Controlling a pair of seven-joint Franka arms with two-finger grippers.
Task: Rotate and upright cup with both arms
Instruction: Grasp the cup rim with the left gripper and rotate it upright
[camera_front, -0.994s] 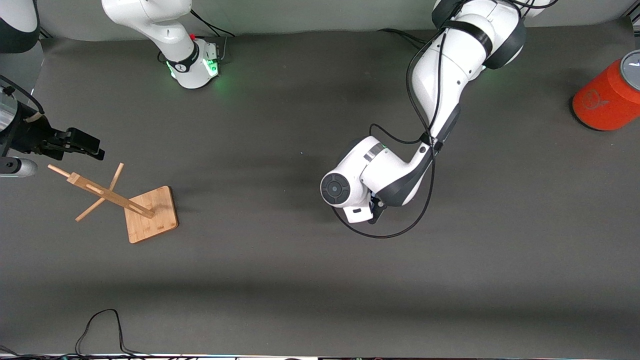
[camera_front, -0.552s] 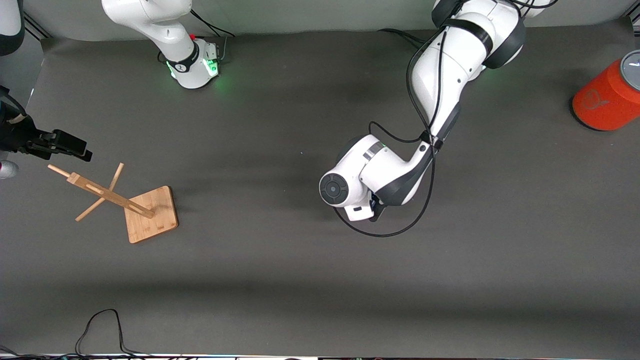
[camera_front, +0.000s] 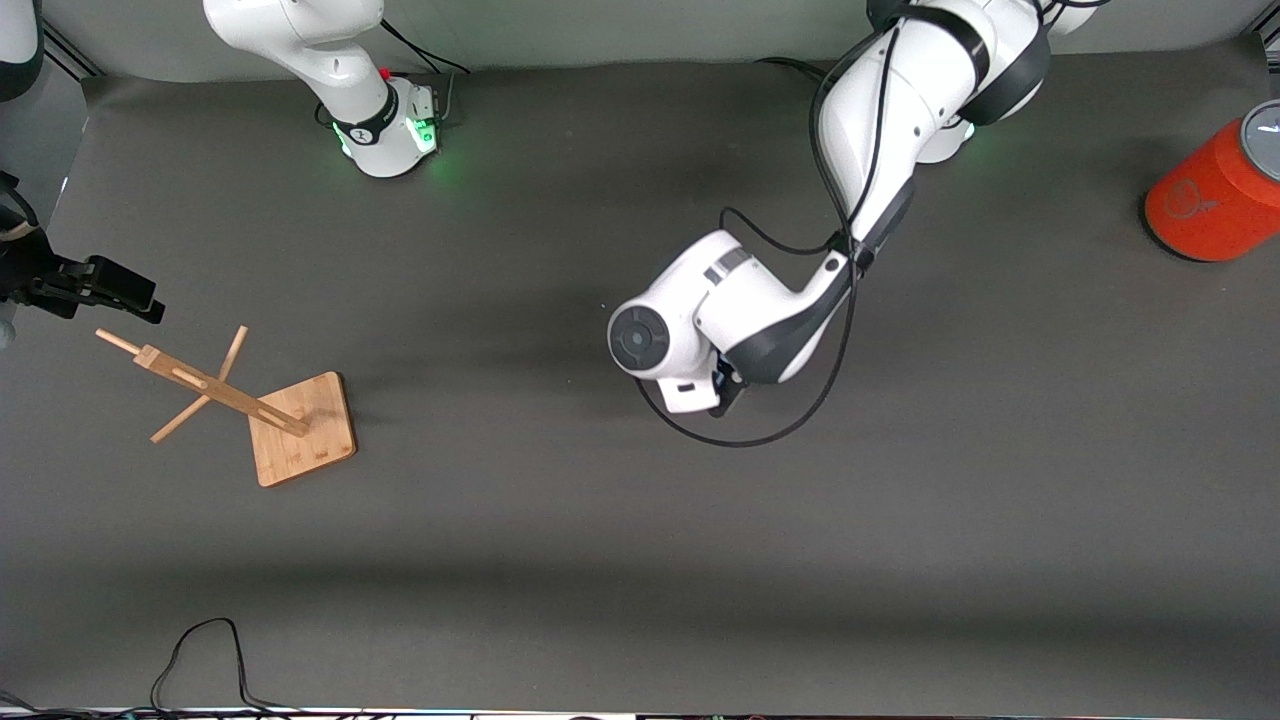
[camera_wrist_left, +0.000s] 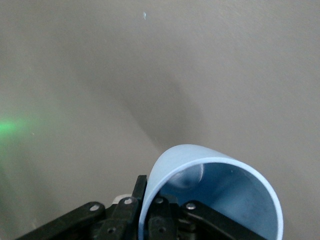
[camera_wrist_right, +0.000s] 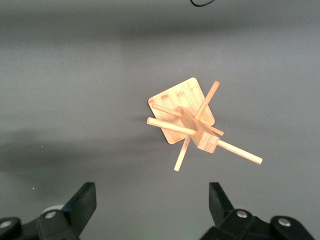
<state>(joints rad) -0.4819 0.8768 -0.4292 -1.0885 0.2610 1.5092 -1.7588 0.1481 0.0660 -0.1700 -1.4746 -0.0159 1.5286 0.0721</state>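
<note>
Since a second ago the left arm's wrist has swung toward the robots' bases and the right arm's end of the counter (camera_front: 560, 560), while the right claw (camera_front: 140, 303) has drawn back toward the frame edge at nine o'clock, now just off the tip of the wooden rack (camera_front: 245, 405). The left move reads as a carry or reorientation of the cup (camera_wrist_left: 215, 195), which the left wrist view shows pinched at its wall by the left claw (camera_wrist_left: 165, 220), mouth facing the camera, so it is held roughly mouth-up and the uprighting looks nearly done. In the right wrist view the right claw's fingers (camera_wrist_right: 82, 205) stand wide apart with nothing between them, hanging over bare counter beside the rack. From the front the cup and left claw are hidden under the wrist housing; whether the cup touches the counter cannot be told. An orange cylinder (camera_front: 1205, 205) is cut off at three o'clock.
</note>
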